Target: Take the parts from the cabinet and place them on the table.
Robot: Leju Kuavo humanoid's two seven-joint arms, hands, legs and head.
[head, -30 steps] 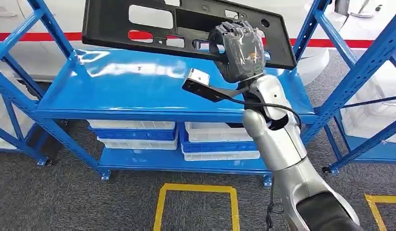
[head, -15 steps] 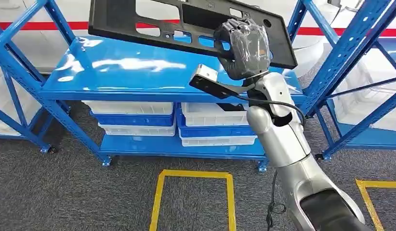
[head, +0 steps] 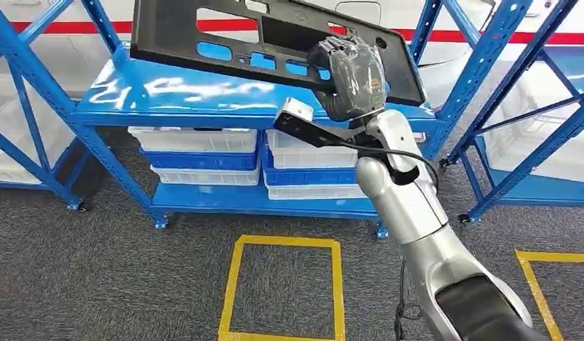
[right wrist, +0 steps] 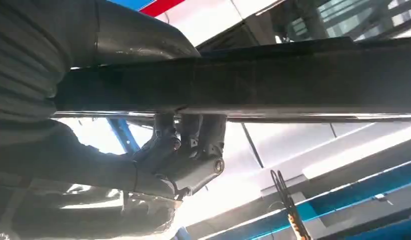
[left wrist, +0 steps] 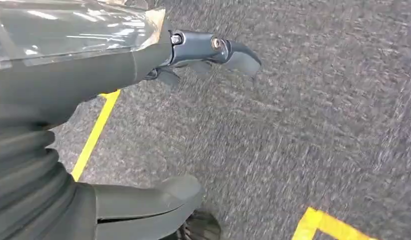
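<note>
Backing off from the blue rack (head: 204, 106), the view now takes in more floor, while the right hand (head: 353, 74) still clamps the black panel (head: 261, 42) above the rack's top shelf, fingers (right wrist: 193, 145) wrapped around its near edge. Left hand (left wrist: 143, 65) hangs over the grey carpet (left wrist: 303, 125), fingers apart, holding nothing.

The right hand (head: 352, 74), wrapped in clear plastic film, grips the near edge of a long, flat black plastic panel with rectangular cut-outs (head: 204, 39), holding it above the glossy blue metal shelf (head: 168, 99) of a blue steel rack. On the lower shelf, white and blue plastic trays (head: 197, 162) sit in two stacks side by side. Nearer, a square outline of yellow tape (head: 282, 288) marks the grey carpet (head: 97, 277), with another yellow outline at the far right.
</note>
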